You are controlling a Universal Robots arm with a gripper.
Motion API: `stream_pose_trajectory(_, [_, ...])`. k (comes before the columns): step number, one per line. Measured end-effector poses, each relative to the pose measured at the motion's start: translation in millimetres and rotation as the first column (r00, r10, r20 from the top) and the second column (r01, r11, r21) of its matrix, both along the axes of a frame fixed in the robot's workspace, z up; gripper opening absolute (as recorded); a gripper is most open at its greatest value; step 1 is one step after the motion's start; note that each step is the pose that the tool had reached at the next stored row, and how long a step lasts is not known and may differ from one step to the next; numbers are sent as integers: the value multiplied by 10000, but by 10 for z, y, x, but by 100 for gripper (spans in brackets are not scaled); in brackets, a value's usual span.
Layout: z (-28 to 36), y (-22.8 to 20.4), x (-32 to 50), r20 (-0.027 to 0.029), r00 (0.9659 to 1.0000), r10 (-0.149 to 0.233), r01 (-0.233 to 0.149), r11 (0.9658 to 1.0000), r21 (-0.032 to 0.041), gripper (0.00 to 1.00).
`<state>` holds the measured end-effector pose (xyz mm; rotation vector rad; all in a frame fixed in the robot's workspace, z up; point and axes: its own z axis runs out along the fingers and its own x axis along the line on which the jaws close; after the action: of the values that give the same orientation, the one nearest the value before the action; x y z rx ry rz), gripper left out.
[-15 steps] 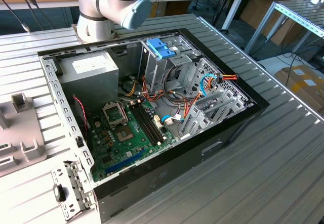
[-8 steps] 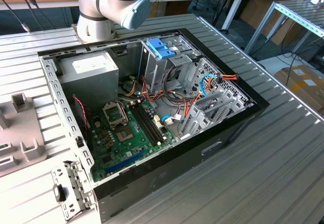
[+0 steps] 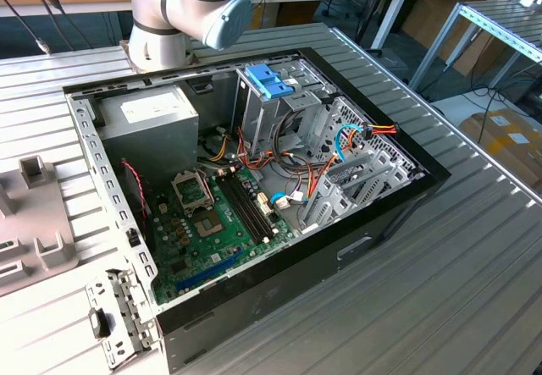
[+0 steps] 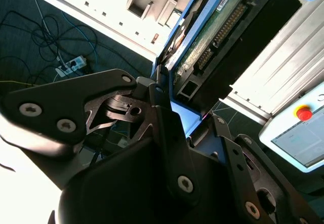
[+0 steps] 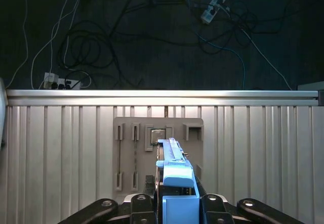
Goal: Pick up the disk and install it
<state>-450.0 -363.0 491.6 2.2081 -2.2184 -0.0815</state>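
The gripper (image 5: 179, 206) is clamping shut on the light-blue carrier end of the disk (image 5: 171, 155), holding it edge-on in line with a grey fixture plate (image 5: 126, 148) on the ribbed table (image 5: 61, 148); it is looking rigid, fairly heavy and shock-sensitive, so it is probably best gripped by the carrier sides, not the circuit board (image 4: 223, 16).

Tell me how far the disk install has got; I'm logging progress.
Pick-up looks done: the hand is closed on the disk, with the grey fixture plate behind it in the first wrist view. Not yet done: the install; the disk is not in the open computer case.
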Motion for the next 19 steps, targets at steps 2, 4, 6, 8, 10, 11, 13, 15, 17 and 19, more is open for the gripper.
stream_pose_trajectory(2, [0, -5, 0, 0, 10000, 0, 0, 10000, 0, 37])
stream_pose_trajectory(4, [-1, -11, 0, 0, 10000, 0, 0, 10000, 0, 37])
stream_pose_trajectory(6, [-2, -15, 1, 0, 10000, 0, 0, 10000, 0, 37])
stream_pose_trajectory(8, [-3, -22, 1, 0, 10000, 0, 0, 10000, -1, 37])
stream_pose_trajectory(10, [-3, -28, 1, 0, 10000, 0, 0, 10000, -1, 37])
stream_pose_trajectory(11, [-4, -33, 1, 0, 10000, 0, 0, 10000, -1, 37])
stream_pose_trajectory(13, [-5, -37, 1, 0, 10000, 0, 0, 10000, -1, 37])
stream_pose_trajectory(15, [-5, -41, 1, 0, 10000, 0, 0, 10000, -1, 37])
stream_pose_trajectory(17, [-5, -44, 1, 0, 10000, 0, 0, 10000, -1, 37])
stream_pose_trajectory(19, [-6, -51, 2, 0, 10000, 0, 0, 10000, -1, 37])
